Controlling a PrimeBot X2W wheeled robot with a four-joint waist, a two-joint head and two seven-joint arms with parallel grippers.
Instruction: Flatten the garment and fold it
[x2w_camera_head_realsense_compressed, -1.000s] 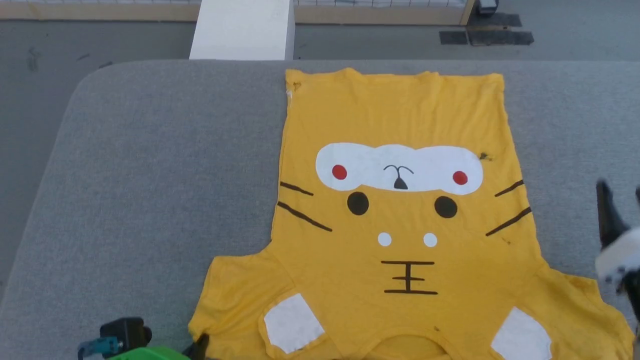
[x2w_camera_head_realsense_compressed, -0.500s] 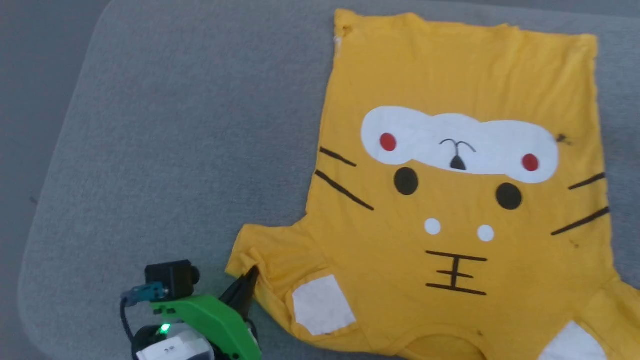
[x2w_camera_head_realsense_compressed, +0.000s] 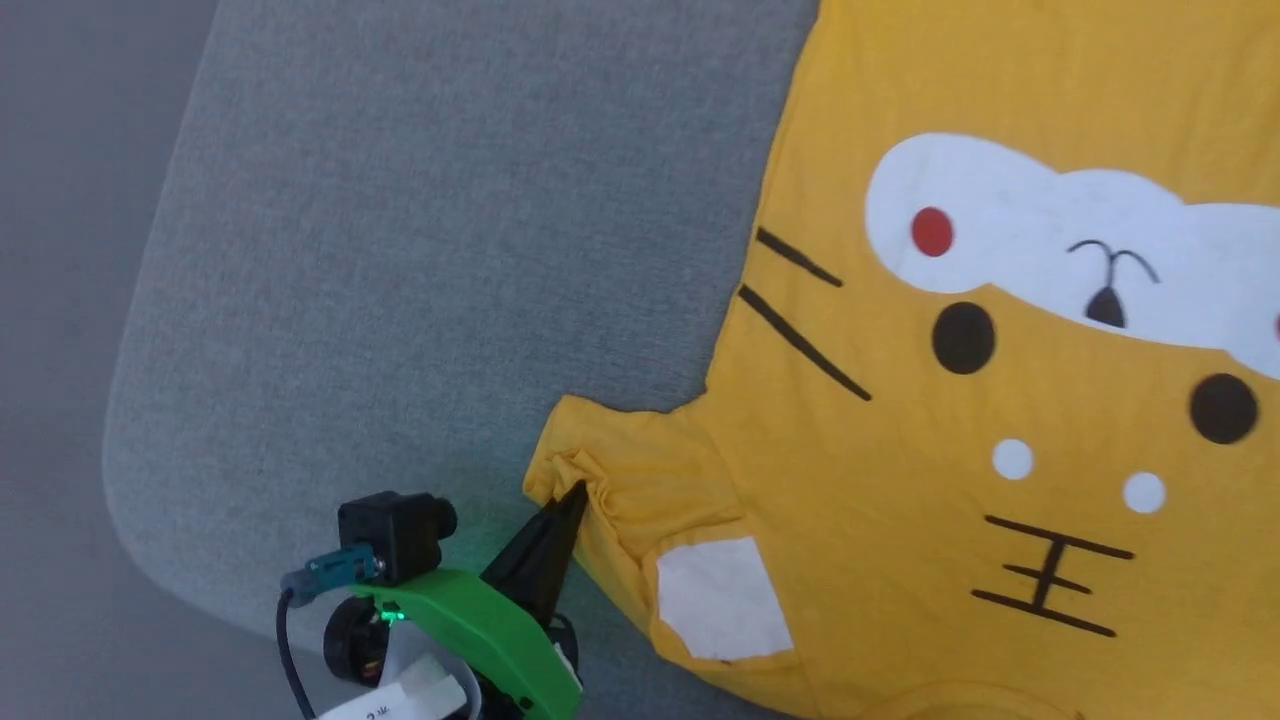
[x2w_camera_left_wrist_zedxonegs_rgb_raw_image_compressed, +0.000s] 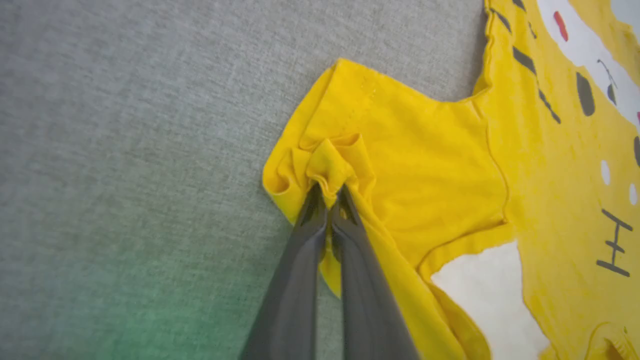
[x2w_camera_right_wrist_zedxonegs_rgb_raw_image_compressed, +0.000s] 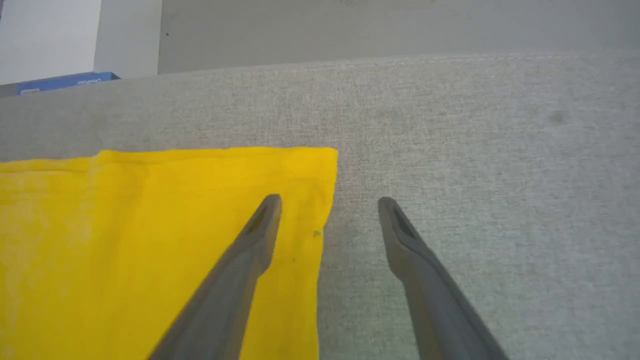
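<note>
The left fingers (x2w_camera_left_wrist_zedxonegs_rgb_raw_image_compressed: 312, 220) are clenched on a small bunch of cloth at the outer edge of one sleeve of the bright yellow short-sleeved T-shirt (x2w_camera_left_wrist_zedxonegs_rgb_raw_image_compressed: 435, 150). The dark tips are pressed together, and the pinched hem puckers into little folds just past them. In the head view the left fingers (x2w_camera_head_realsense_compressed: 545, 545) rise from a green plastic wrist housing (x2w_camera_head_realsense_compressed: 470, 620) with a small black camera (x2w_camera_head_realsense_compressed: 395, 525) mounted beside it. They meet the sleeve's crumpled tip at the lower middle of that view.

The right fingers (x2w_camera_right_wrist_zedxonegs_rgb_raw_image_compressed: 260, 225) are released and spread wide, grasping nothing. One lies over the yellow cloth close to a straight side edge, and the other is over the bare surface beside it. A square corner of the T-shirt (x2w_camera_right_wrist_zedxonegs_rgb_raw_image_compressed: 150, 225) lies just ahead of them. They do not touch the cloth.

The T-shirt (x2w_camera_head_realsense_compressed: 950, 450) lies spread flat, print side up, on a grey fabric-covered counter (x2w_camera_head_realsense_compressed: 400, 250) with a rounded corner. Its white muzzle, red dot, black eyes, dark whisker strokes and a white patch by the held sleeve are all showing. The body is smooth, and only the gripped sleeve is wrinkled. Grey floor (x2w_camera_head_realsense_compressed: 60, 300) lies past the counter's edge, and the right wrist view shows a flat blue box (x2w_camera_right_wrist_zedxonegs_rgb_raw_image_compressed: 65, 81) beyond the far edge.
</note>
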